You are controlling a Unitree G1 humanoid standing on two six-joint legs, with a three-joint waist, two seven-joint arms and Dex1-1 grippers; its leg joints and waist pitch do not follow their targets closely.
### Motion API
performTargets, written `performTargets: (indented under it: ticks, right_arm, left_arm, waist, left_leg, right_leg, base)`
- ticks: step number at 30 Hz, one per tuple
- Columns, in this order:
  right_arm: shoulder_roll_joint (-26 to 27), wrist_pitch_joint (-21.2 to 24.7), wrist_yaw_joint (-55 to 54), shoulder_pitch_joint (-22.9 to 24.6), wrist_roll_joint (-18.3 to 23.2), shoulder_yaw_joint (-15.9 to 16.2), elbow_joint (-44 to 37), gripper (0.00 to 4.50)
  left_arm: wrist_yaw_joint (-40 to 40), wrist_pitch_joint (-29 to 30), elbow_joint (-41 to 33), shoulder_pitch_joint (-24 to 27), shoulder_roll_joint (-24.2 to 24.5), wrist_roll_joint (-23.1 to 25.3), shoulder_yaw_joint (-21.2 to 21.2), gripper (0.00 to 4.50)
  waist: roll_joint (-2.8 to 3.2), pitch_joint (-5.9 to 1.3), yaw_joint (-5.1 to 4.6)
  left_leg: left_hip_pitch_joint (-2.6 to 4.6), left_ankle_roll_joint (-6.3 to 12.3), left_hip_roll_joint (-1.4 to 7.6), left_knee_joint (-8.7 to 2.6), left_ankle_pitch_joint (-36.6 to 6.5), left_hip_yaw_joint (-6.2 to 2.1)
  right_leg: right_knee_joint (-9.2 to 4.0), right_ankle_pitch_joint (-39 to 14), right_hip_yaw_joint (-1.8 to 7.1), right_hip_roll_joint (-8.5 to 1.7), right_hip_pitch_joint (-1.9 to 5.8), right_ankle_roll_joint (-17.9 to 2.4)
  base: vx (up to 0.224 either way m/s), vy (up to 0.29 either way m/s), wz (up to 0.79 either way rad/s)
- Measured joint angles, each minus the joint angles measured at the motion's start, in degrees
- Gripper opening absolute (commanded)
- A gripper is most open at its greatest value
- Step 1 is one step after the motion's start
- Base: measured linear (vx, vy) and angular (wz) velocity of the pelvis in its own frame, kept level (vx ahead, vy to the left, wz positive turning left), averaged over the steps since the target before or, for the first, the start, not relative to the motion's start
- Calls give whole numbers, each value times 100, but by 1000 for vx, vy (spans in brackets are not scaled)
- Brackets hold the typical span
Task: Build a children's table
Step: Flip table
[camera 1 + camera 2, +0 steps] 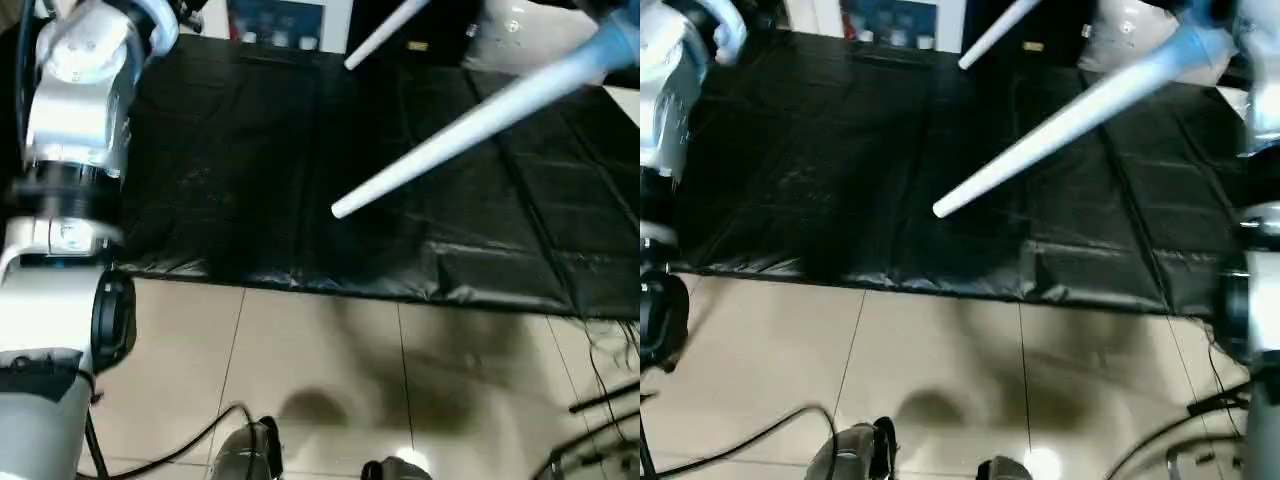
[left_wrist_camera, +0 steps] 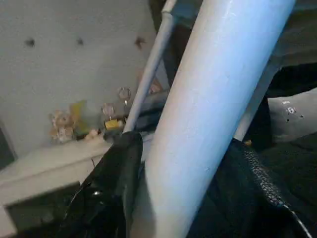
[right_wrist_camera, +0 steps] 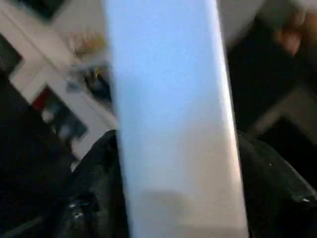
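Above the black table (image 1: 250,160), left gripper (image 2: 188,198) straddles a tilted leg (image 2: 213,109).

Dim, bluish light; glare on the floor tiles (image 1: 405,458) — soft shadows beside it. The leg (image 3: 168,119) blurs between the right gripper's fingers.

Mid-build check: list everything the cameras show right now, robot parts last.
long tapered white plastic tube legs: at least three, white, two raised over the table, one slanting across its middle, one near its far edge
black-covered work table: one, black, ahead of the robot
tiled floor: one, beige, below the table's near edge
cables: several, black, on the floor
silver forearms: two, left and right at the sides
left tool: one, black, closed around a leg
right tool: one, black, a leg directly against it
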Motion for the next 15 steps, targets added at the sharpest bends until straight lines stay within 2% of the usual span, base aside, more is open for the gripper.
performTargets:
  ticks: [2, 5, 10, 13, 15]
  right_arm:
    - [114, -280, 42, -128, 252, -247, -25, 381]
    - [200, -345, 176, -137, 586, -483, -161, 402]
    - [138, -456, 505, -140, 982, -710, -355, 439]
    - [199, -213, 951, 170, 1353, -811, -769, 450]
    - [395, 158, 870, 721, 1569, -937, -1210, 450]
  left_arm:
    - [48, 229, -276, 198, -50, -42, 54, 209]
    - [34, 409, -375, 404, -176, -138, 42, 204]
    - [41, 533, -432, 595, -170, -162, 28, 194]
    - [38, 519, -622, 782, -172, -138, 9, 187]
    - [-21, 494, -850, 957, -166, -137, -8, 182]
  waist:
    - [2, 1, -6]
    - [-2, 9, 0]
    - [-6, 12, -4]
    - [-17, 15, -4]
    - [-26, 11, -2]
  left_leg:
    - [-7, 1, -26, -5, 0, 0]
    - [-38, 2, -33, -5, -1, 2]
    - [-41, 2, -35, -6, -1, 10]
    - [-41, 3, -34, -11, -1, 6]
    - [-40, 3, -34, -17, -1, 5]
  right_leg:
    - [3, 1, 2, -28, -19, -1]
    - [-7, 13, 4, -28, -38, -21]
    - [-35, 46, 4, -31, -36, -76]
    - [-61, 47, 0, -33, -34, -76]
    - [-85, 56, -4, -32, -30, -89]
  base:
    - [0, 0, 0]
    - [0, 0, 0]
    - [0, 0, 0]
    - [0, 0, 0]
    - [0, 0, 0]
